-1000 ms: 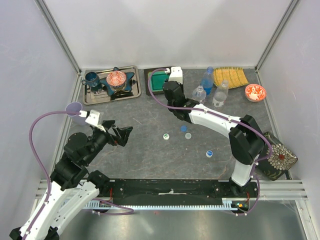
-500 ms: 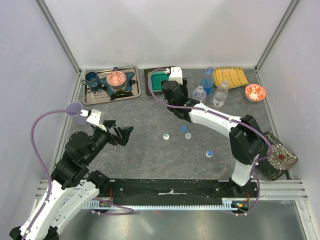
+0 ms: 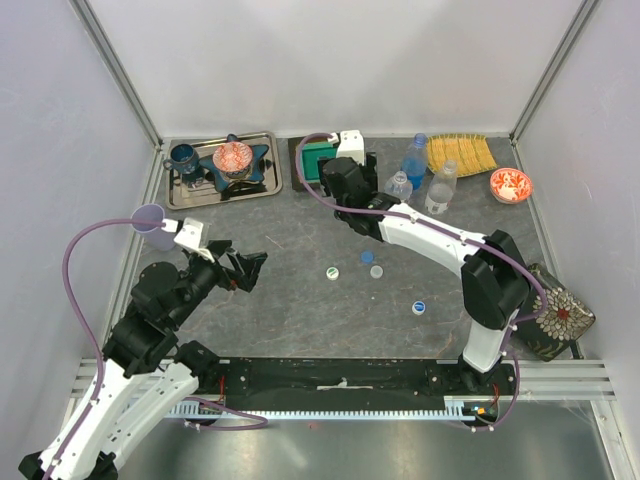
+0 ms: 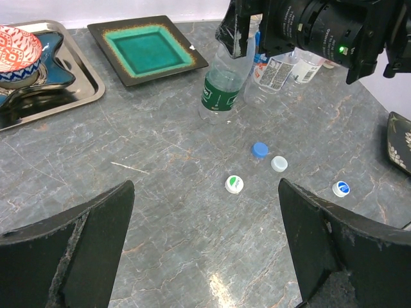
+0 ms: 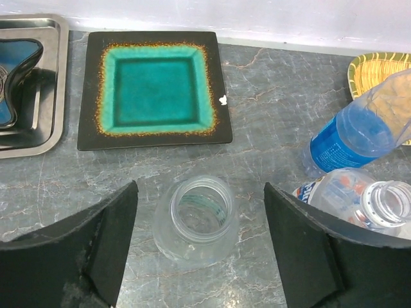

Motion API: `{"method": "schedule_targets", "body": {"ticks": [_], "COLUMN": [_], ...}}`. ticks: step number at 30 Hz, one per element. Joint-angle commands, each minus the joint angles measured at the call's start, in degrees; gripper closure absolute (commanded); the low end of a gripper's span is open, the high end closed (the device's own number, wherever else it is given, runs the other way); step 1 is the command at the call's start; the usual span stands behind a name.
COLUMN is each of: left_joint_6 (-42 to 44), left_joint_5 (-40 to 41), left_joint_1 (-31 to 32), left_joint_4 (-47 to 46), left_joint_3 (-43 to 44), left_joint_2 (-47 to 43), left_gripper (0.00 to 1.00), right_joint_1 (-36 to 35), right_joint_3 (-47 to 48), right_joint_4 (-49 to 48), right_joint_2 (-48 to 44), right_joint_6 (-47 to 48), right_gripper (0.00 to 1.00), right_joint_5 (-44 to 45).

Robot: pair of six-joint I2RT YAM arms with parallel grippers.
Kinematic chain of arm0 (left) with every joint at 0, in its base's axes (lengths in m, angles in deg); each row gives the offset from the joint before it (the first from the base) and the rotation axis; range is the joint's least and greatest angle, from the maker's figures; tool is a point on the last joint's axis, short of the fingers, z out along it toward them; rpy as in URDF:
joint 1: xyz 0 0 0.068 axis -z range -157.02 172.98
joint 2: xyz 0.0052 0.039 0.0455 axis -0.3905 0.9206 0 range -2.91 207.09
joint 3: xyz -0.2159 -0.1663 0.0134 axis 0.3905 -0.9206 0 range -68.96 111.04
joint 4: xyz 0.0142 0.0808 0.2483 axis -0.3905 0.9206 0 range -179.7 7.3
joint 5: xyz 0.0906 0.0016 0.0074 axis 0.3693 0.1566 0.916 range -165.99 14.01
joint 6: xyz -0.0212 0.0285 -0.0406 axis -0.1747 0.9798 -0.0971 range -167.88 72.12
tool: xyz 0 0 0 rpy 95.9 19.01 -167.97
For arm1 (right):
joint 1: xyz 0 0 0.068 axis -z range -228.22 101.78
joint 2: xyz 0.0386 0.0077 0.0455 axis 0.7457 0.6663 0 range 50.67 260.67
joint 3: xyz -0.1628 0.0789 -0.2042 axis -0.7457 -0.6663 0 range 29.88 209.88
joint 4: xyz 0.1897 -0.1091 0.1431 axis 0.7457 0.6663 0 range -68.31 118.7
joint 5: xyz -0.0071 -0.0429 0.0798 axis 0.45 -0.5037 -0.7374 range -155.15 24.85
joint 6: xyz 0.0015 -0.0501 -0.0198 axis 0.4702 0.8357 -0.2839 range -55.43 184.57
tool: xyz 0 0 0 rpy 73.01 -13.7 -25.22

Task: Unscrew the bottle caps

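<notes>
The right jaws are apart, one each side of the upright green-label bottle (image 5: 196, 221) just below them, its top open. The four bottle caps (image 3: 367, 257) lie on the counter (image 3: 290, 300) at its 6 o'clock. Left jaws are wide apart, farther off.

The left arm crooks at the near left, its left gripper (image 3: 243, 268) spread wide and aimed forward. The right arm reaches far back-centre, its right gripper (image 5: 200, 189) pointing forward and slightly down, jaws parted.

Lighting: bright, even, from above — shadows soft on the table (image 3: 300, 290); one small glare patch, left wrist view; focus sharp.
</notes>
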Motion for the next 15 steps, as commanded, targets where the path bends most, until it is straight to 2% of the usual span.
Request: {"method": "schedule_targets", "body": {"ticks": [1, 5, 8, 10, 15], "left_joint_6": [-0.81, -1.51, -2.83, -4.5, -9.85], "left_joint_5": [0.31, 1.45, 2.51, 3.03, 2.25], "left_joint_1": [-0.13, -0.13, -0.13, -0.13, -0.04], "left_joint_4": [-1.57, -1.57, -1.57, -1.83, -3.85], "left_joint_3": [0.17, 0.6, 1.31, 1.66, 1.92], "left_joint_2": [1.21, 3.4, 5.68, 7.18, 12.18], "left_gripper": [0.01, 0.0, 0.01, 0.0, 0.01], "right_joint_1": [0.11, -0.15, -0.33, -0.33, -0.24], "right_joint_3": [4.28, 7.36, 8.33, 5.45, -14.49], "right_joint_4": [1.49, 5.26, 8.68, 9.84, 9.14], "right_joint_2": [-5.25, -11.23, -18.08, -24.55, -41.27], "right_joint_6": [-0.52, 0.54, 0.8, -0.33, -3.15], "right_gripper": [0.11, 0.02, 0.02, 0.02, 0.02], "right_joint_5": [-1.1, -1.63, -1.63, -1.29, -1.63]}}
